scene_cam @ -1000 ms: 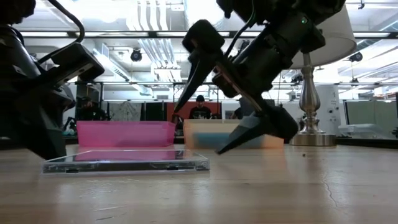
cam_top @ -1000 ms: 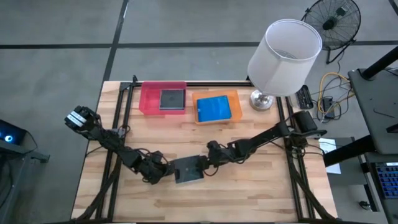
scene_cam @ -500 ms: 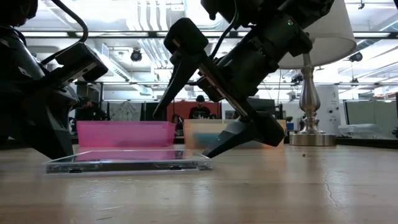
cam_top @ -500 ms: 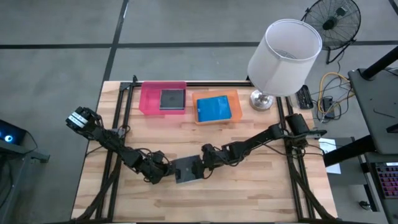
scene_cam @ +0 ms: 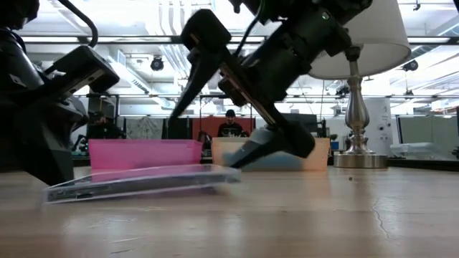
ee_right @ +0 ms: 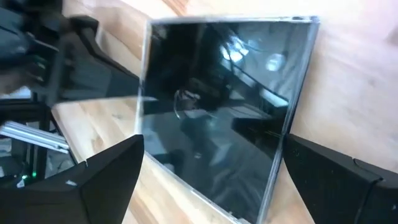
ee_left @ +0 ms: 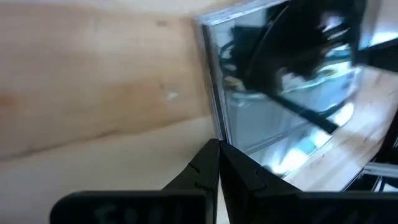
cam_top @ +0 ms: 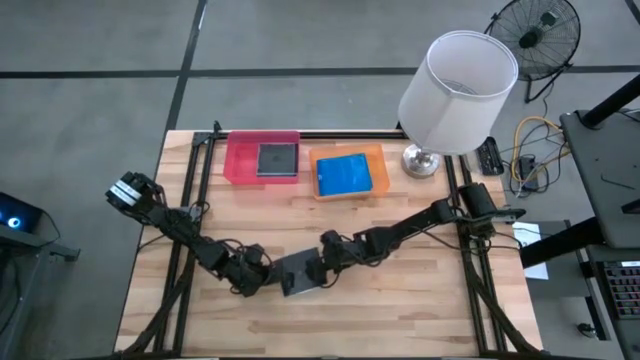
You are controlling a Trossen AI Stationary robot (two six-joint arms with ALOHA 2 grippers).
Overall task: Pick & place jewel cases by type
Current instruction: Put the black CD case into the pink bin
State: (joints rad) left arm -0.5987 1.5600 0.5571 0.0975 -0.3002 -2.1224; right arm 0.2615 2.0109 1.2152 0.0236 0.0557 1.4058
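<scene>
The wooden table [cam_top: 400,300] is used for sorting, so two trays are kept at its far side. A dark square case [cam_top: 277,159] is laid in the pink tray [cam_top: 238,160], and a blue case [cam_top: 343,174] is laid in the orange tray [cam_top: 376,170], so each kind is kept apart. A big white lamp [cam_top: 458,78] is stood at the far right corner, out of the way.

One dark jewel case [cam_top: 296,273] is left near the front middle of the table. It is tipped up on its right side, as seen in the low view [scene_cam: 136,183].

The right gripper [cam_top: 322,262] is set at that raised edge with its fingers spread wide on both sides of the case, likely so it can be lifted. The left gripper [cam_top: 262,272] is pressed against the other edge with its fingers squeezed together, likely so the case cannot slide away.

No words or labels can be read anywhere.
</scene>
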